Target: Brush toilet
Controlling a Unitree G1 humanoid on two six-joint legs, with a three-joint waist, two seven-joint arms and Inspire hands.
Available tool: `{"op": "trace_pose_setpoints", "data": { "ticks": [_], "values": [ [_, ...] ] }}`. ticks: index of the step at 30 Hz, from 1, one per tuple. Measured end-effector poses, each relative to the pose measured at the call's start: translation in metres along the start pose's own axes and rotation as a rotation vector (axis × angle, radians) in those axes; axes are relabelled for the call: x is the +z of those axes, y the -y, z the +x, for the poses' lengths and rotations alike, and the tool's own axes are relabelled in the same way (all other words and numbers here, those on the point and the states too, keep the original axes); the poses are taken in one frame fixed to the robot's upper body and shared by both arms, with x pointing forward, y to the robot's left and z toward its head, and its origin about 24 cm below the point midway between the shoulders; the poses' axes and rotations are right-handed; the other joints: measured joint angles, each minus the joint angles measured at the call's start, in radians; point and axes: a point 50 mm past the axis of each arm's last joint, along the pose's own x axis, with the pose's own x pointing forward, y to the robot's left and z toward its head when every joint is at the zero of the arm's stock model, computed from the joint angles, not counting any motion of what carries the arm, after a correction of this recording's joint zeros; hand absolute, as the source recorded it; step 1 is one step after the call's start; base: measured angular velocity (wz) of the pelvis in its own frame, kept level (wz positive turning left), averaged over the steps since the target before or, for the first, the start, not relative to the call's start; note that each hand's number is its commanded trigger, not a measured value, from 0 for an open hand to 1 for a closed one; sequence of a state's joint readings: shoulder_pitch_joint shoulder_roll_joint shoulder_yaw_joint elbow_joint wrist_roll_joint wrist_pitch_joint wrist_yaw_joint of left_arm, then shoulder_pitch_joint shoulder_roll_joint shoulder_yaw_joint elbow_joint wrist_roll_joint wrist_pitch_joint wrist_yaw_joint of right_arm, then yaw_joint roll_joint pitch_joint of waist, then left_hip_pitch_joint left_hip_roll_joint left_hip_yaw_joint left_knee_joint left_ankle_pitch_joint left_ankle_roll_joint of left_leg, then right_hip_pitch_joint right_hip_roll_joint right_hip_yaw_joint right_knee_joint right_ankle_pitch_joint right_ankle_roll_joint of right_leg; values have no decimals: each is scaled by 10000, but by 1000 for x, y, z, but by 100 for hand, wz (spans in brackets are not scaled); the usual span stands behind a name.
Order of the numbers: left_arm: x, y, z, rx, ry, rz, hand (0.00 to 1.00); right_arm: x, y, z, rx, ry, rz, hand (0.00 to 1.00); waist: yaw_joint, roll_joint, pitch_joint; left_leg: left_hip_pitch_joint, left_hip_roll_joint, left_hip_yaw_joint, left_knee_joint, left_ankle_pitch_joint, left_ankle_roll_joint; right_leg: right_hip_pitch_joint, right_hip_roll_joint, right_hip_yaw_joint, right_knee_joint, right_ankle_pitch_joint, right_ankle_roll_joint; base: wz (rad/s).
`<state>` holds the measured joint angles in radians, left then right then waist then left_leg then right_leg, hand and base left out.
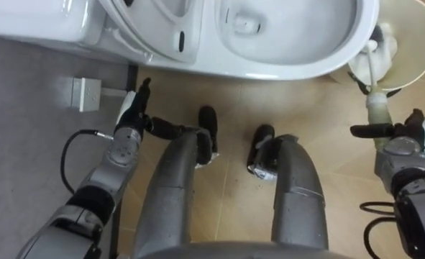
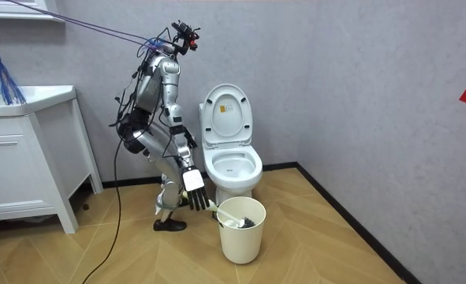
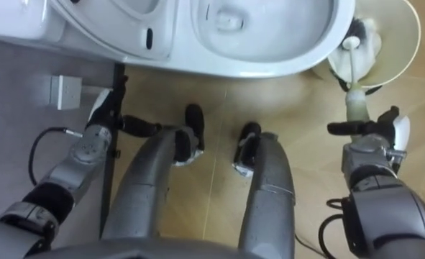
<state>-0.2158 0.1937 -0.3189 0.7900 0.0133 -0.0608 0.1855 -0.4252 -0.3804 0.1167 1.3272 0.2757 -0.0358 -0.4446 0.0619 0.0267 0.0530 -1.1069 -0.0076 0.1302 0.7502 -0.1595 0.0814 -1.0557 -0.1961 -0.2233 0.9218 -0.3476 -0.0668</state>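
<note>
At my eye view's right edge the right hand [image 1: 406,137] sits beside the brush [image 1: 375,102] handle; the room view adds its fingers spread straight by the bucket [image 2: 240,241]; left hand [image 1: 131,111] relaxed open

- Toilet [image 1: 298,68]: against the wall, directly before the robot's feet; lid raised behind the bowl, tank at the far left of the eye views.
- Bucket [image 1: 413,72]: on the floor, just beside the bowl on the robot's right.
- Brush [image 1: 374,72]: standing in the bucket, handle leaning towards the robot.
- Right hand [image 1: 406,133]: near the handle's top.
- Left hand [image 1: 133,111]: below the tank, left of the legs.
- Small box [image 1: 83,93]: left of that hand.
- Cabinet [image 2: 20,158]: at the room view's left, behind the robot.
</note>
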Motion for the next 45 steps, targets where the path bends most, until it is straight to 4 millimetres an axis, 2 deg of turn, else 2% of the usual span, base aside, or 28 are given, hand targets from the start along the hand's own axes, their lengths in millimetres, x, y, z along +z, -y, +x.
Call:
{"op": "trace_pose_setpoints", "data": {
  "ticks": [7,12,18,19,20,21,31,38,42,45],
  "values": [
    [-14,-2,-10,-12,-206,44,0,1,5,2,-80,98,-136,0,46,38,-5,-221,-64,-56,161,-15,29,-186,-118,-69,206,-124,-35,7],
    [-8,-7,-10,45,111,88,0,2,8,3,36,233,-364,0,219,58,-15,-484,-59,-25,499,-136,34,-451,-159,-9,553,-259,-55,0],
    [-8,-6,-11,-181,111,83,0,4,6,3,432,359,-655,0,267,62,-17,-521,-78,-47,838,-277,6,-456,-281,-38,930,-479,-106,5],
    [-7,-6,-11,-205,130,79,0,4,6,3,456,359,-656,16,267,62,-18,-522,-81,-49,841,-280,0,-456,-288,-43,940,-483,-111,5],
    [-7,-6,-11,-286,152,72,0,3,6,3,496,353,-657,62,267,62,-18,-522,-86,-51,857,-280,0,-456,-297,-46,969,-494,-117,3],
    [-7,-5,-11,-314,163,70,0,3,6,3,510,343,-663,100,264,63,-18,-527,-94,-52,894,-281,2,-463,-313,-44,1018,-513,-124,0],
    [0,-10,-12,-273,444,-83,0,7,12,6,448,447,-464,100,355,94,-37,-977,-26,-89,1365,-364,-44,-880,-306,-34,1425,-574,-188,0],
    [-8,-8,-15,-440,180,-577,0,-6,20,7,301,-134,262,100,481,147,-72,-972,-40,-211,1448,-369,-49,-762,-311,-154,1438,-589,-190,2],
    [-9,-7,-17,-466,136,-753,0,-7,20,7,298,-199,613,100,497,212,-112,-958,-37,-316,1457,-368,-54,-663,-302,-277,1381,-592,-196,2],
    [-12,-5,-20,-503,92,-786,0,-9,20,6,374,-226,695,100,514,250,-110,-683,-43,-335,1342,-365,-58,-368,-292,-309,1237,-581,-183,0]
  ]
}}
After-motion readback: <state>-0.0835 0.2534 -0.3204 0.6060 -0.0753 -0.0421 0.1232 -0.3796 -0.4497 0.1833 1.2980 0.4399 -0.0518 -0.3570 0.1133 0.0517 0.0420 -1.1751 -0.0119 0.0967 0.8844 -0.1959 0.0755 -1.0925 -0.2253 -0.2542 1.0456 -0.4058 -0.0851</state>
